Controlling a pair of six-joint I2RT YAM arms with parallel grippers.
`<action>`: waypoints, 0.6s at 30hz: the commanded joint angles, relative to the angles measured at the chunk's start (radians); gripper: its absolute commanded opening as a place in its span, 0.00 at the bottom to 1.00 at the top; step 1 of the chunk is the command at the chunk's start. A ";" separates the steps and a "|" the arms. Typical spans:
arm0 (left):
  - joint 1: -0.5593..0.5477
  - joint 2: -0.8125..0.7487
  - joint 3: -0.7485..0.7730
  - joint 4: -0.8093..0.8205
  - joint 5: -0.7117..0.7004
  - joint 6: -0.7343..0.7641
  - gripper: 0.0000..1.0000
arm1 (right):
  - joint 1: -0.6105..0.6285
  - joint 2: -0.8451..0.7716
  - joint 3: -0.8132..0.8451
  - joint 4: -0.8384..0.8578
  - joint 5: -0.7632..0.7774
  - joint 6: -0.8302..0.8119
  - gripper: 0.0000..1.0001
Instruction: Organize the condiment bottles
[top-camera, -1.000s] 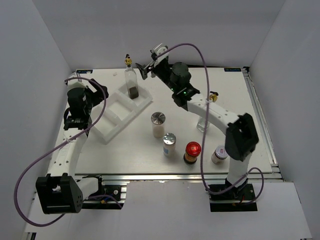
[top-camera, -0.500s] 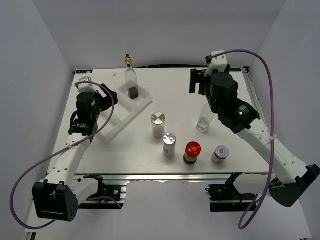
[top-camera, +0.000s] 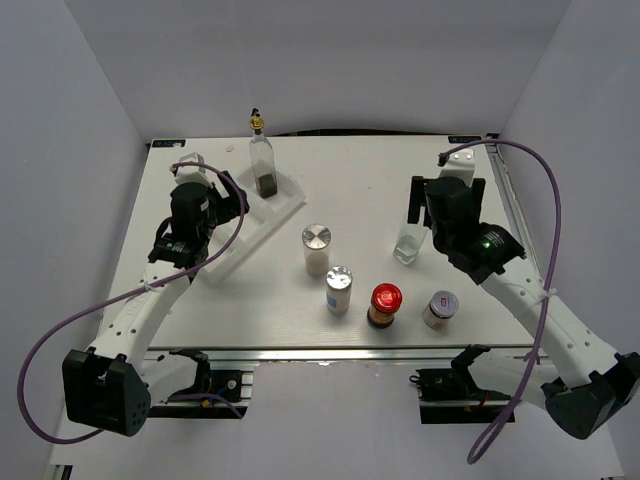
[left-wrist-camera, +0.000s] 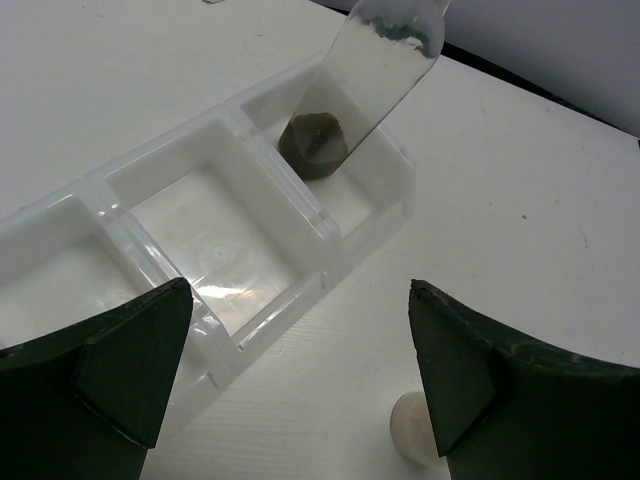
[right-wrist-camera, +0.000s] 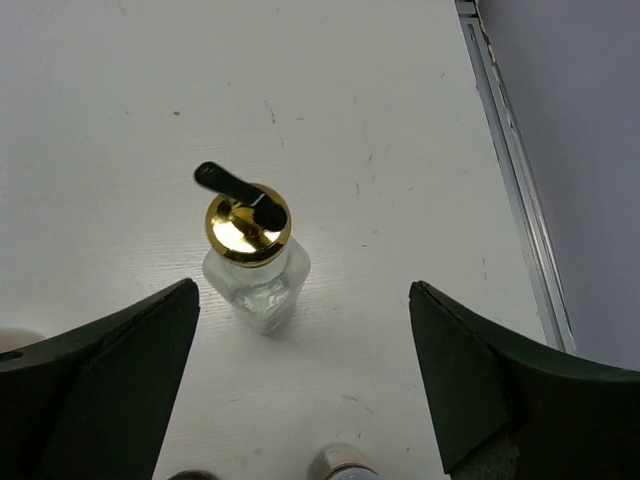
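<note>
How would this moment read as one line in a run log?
left gripper: open over rack | right gripper: open above clear cruet | dark-liquid cruet: in rack end compartment

Left hand (left-wrist-camera: 298, 372) spread wide, right hand (right-wrist-camera: 303, 378) likewise, both seemingly empty

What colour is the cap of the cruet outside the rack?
Cruet cap: gold with a black spout; best in right wrist view.

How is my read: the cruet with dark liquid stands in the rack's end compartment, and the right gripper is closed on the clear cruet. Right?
No. The right gripper is open, not closed on the clear cruet: the right wrist view shows its fingers spread wide, with table between them and the glass. The cruet with dark liquid does stand in the rack's end compartment.
</note>
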 joint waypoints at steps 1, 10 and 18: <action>-0.005 -0.017 0.022 -0.004 -0.028 0.020 0.98 | -0.083 0.031 -0.040 0.133 -0.046 0.010 0.89; -0.005 -0.016 0.014 0.005 -0.035 0.032 0.98 | -0.166 0.084 -0.183 0.472 -0.233 -0.111 0.86; -0.005 -0.008 0.007 0.018 -0.028 0.035 0.98 | -0.167 0.093 -0.267 0.658 -0.244 -0.162 0.76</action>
